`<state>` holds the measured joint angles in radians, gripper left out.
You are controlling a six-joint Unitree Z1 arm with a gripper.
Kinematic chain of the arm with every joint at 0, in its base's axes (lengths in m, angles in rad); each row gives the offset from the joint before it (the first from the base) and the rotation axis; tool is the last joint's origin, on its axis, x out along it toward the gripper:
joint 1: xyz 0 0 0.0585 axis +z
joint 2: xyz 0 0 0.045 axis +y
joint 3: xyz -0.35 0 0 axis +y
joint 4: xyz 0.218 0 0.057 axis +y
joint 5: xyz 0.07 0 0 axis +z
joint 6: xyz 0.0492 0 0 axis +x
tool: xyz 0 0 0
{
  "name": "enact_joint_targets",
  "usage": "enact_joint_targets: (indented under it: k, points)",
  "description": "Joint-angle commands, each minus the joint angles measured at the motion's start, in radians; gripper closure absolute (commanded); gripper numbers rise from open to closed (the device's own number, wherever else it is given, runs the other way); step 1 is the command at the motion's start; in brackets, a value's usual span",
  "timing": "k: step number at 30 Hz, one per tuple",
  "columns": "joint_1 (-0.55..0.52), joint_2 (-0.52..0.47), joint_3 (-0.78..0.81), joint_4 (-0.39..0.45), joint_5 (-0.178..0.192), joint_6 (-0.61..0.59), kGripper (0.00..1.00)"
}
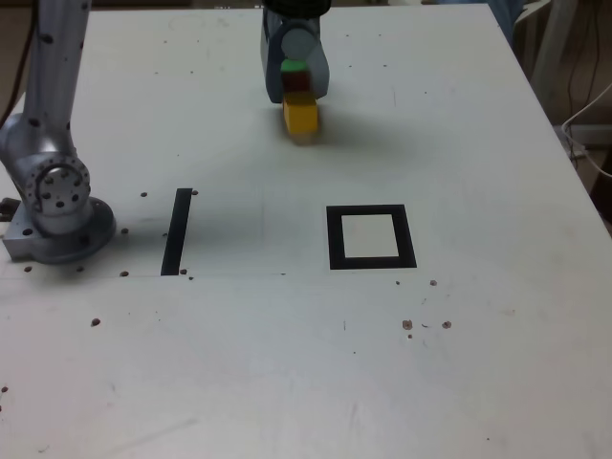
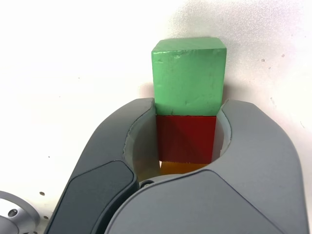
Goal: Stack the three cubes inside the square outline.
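The three cubes form one column at the far side of the table in the exterior view: green cube [image 1: 294,66] on top, red cube [image 1: 297,83] in the middle, yellow cube [image 1: 300,117] at the bottom. My gripper [image 1: 297,84] is shut on the red cube. In the wrist view the jaws clamp the red cube [image 2: 185,139] from both sides, the green cube [image 2: 189,75] sticks out past my gripper [image 2: 187,122], and only a sliver of the yellow cube [image 2: 181,167] shows. The square outline [image 1: 332,239] lies nearer the camera, to the exterior view's right, with nothing in it. Whether the yellow cube touches the table I cannot tell.
A straight black strip [image 1: 177,230] lies on the white table [image 1: 287,363] left of the outline in the exterior view. The arm's metal base [image 1: 57,206] stands at the left edge. Small dark specks dot the table surface. Cables hang at the right edge.
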<state>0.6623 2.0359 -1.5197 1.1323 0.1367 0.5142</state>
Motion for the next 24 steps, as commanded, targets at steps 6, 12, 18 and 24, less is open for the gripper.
enact_joint_targets:
  k: [6, 12, 18, 24]
  points:
    - [-0.038, -0.059, -0.034, 0.076, -0.01, -0.007, 0.67]
    - [-0.139, -0.123, 0.01, 0.092, -0.009, -0.081, 0.67]
    - [-0.278, -0.2, 0.065, 0.09, 0.005, -0.184, 0.67]
    - [-0.419, -0.248, 0.111, 0.089, -0.007, -0.286, 0.67]
